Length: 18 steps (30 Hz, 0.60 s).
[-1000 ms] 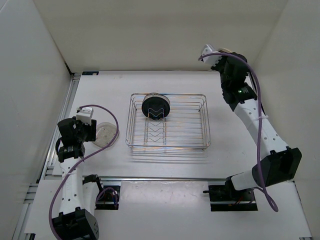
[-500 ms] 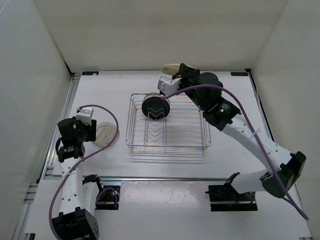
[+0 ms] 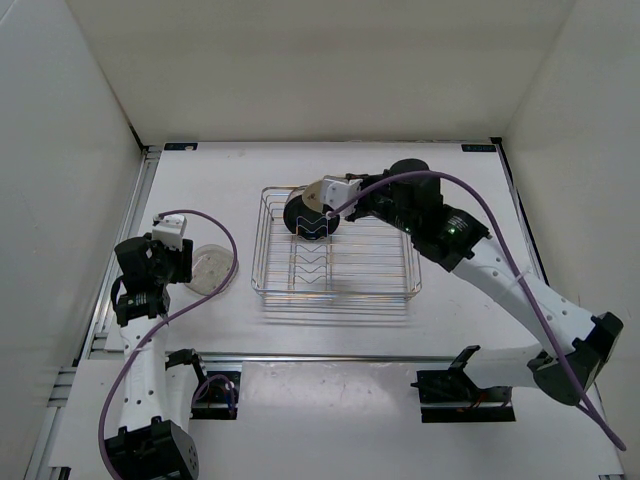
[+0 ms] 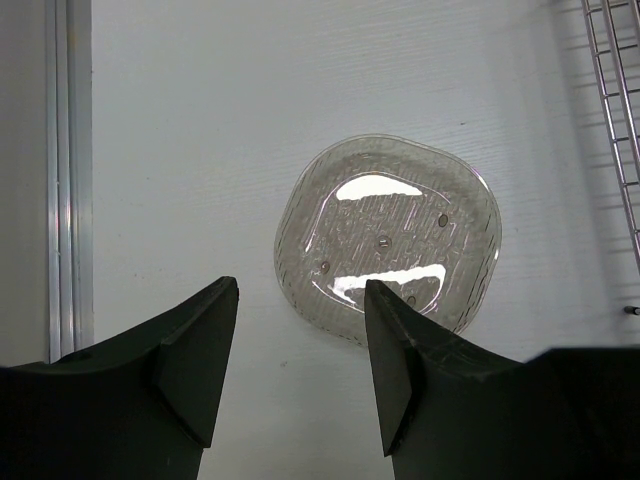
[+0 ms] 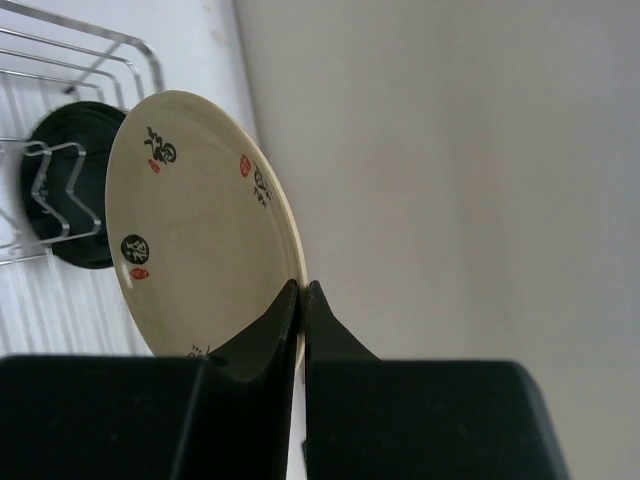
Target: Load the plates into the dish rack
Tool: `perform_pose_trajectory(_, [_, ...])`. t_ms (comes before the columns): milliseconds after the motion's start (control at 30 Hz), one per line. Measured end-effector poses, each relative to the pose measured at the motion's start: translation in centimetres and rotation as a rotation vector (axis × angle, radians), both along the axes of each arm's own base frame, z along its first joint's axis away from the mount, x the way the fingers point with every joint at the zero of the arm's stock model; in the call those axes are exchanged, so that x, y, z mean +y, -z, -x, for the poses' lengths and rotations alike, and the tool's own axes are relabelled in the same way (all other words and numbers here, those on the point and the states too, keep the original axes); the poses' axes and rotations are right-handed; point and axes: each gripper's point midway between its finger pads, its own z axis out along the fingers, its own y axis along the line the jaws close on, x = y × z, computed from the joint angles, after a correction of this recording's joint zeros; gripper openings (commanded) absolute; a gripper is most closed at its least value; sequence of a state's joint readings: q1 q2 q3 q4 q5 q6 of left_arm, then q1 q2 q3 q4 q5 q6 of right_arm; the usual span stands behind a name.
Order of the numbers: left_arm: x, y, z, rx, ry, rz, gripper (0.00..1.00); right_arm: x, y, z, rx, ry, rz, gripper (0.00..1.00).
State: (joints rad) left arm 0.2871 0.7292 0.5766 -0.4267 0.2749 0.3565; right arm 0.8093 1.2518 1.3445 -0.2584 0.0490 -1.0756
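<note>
While the chrome wire dish rack holds the black plate upright at its far end, the right gripper pinches the rim of the cream plate, tilted just beside it. Left of the rack, the clear glass plate lies flat below the left gripper, spread wide and empty.

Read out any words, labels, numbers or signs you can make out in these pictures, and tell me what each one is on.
No word, brand or number can be read anywhere.
On the cream plate, pinched in the right hand: dark brush-style marks with small red stamps, perhaps characters, too blurred to read.
On the clear glass plate and the dish rack: no text visible.
</note>
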Motion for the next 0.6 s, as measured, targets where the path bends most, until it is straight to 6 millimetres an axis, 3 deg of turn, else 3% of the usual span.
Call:
perform_pose_trajectory(467, [0.0, -0.2, 0.0, -0.006, 0.0, -0.002, 0.63, 3.3, 8.3, -0.8, 0.308, -0.021, 0.015, 0.0])
perform_pose_trajectory(600, [0.0, 0.0, 0.1, -0.003, 0.0, -0.001, 0.63, 4.0, 9.3, -1.3, 0.347, -0.024, 0.024, 0.0])
